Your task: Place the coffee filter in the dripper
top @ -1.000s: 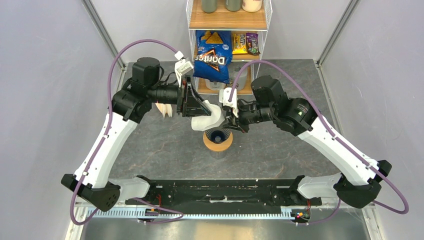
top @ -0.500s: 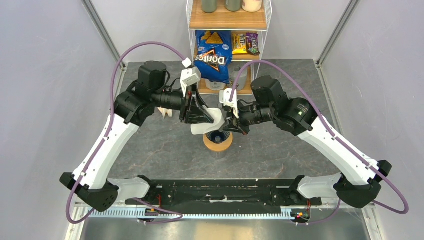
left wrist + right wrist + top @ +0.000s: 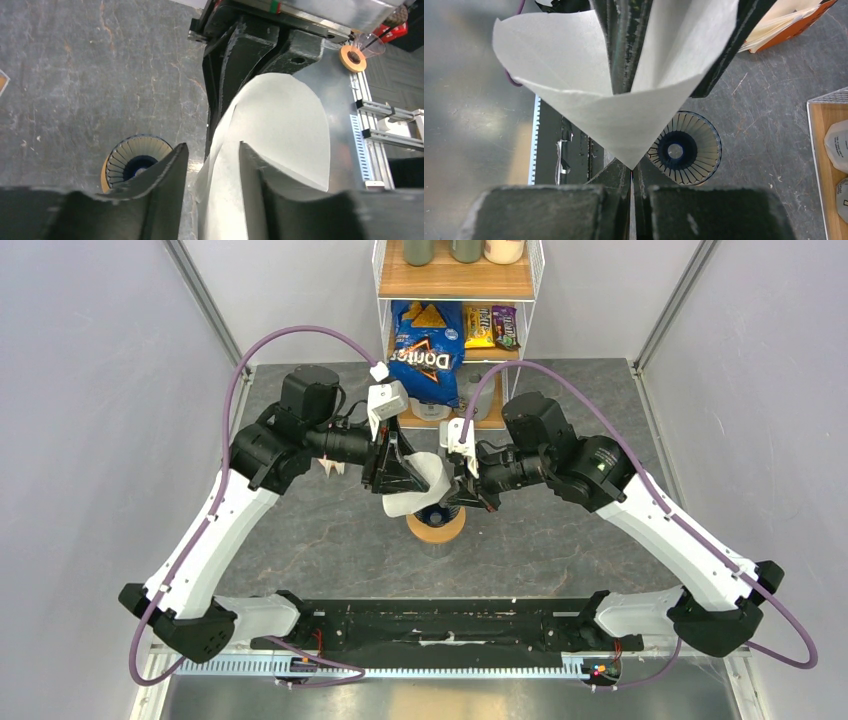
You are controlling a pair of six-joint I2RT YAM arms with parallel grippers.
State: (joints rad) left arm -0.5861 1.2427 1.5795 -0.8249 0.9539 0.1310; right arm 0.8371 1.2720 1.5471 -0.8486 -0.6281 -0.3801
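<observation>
The coffee filter (image 3: 408, 502), a white paper cone, hangs between my two grippers just above and left of the dripper (image 3: 441, 512). The dripper is dark blue and ribbed, on a tan ring. My right gripper (image 3: 458, 490) is shut, and its tips pinch the filter's point (image 3: 629, 162) in the right wrist view. My left gripper (image 3: 403, 478) is open. One of its fingers (image 3: 624, 40) is inside the cone's mouth and the other is outside. In the left wrist view the filter (image 3: 280, 125) lies against the right finger, with the dripper (image 3: 135, 160) below to the left.
A wire shelf at the back holds a Doritos bag (image 3: 425, 350) and candy packs (image 3: 490, 326). A stack of tan filters (image 3: 328, 462) stands left of the left wrist and shows in the right wrist view (image 3: 784, 20). The black arm base rail (image 3: 430, 625) runs along the near edge.
My left gripper has turned a little and come down, turning the filter's mouth and bringing it lower and closer over the dripper. The right gripper has barely moved.
</observation>
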